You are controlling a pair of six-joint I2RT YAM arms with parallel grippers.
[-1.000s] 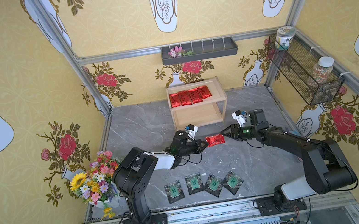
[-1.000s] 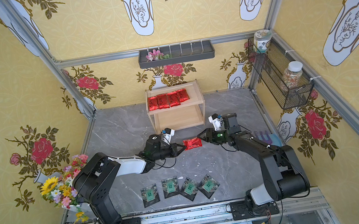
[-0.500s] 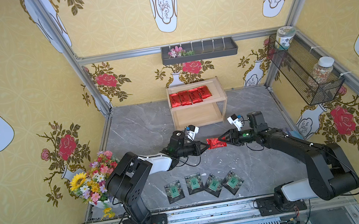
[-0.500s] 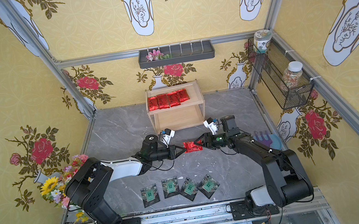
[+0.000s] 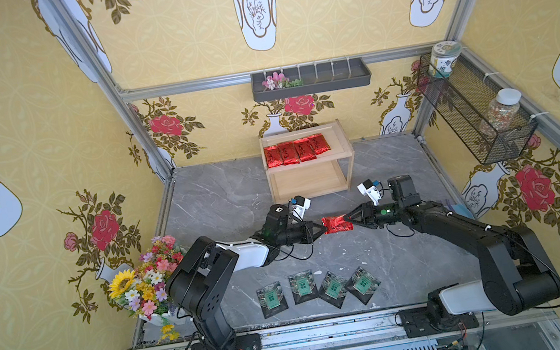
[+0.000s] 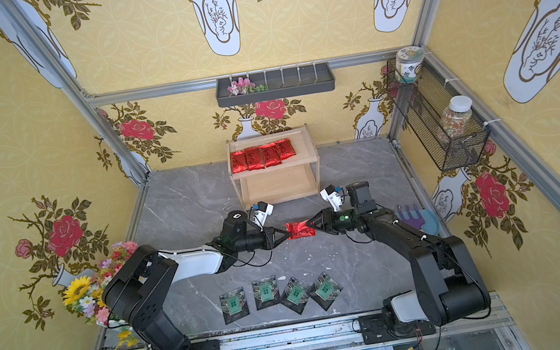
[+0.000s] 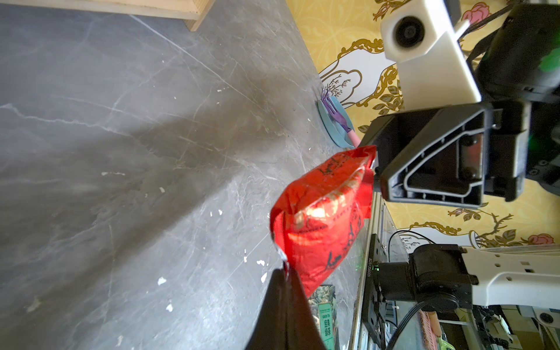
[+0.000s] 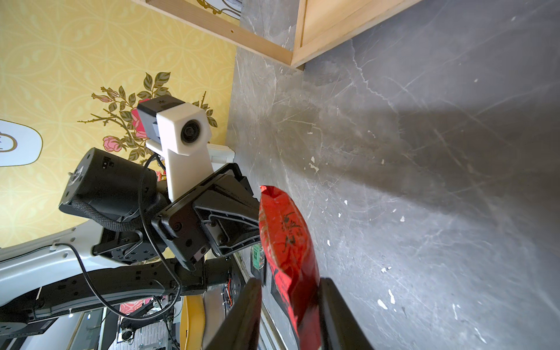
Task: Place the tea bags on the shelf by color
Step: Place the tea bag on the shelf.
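- Pinching one end of a shiny red oblong foil sachet (image 5: pixel 336 224) with the left pincer (image 5: pixel 325 228), clamped shut, held clear above the grey marble desk (image 5: pixel 218 200).
- Straddling the opposite end with the right pincer (image 5: pixel 349 219), fingers (image 8: pixel 242 312) parted, a gap showing on one side.
- On the top tier of the small light wooden shelf (image 5: pixel 335 139): four matching red sachets (image 5: pixel 295 151).
- Rowed near the desk's front edge: four dark square green-labelled packets (image 5: pixel 317 287).
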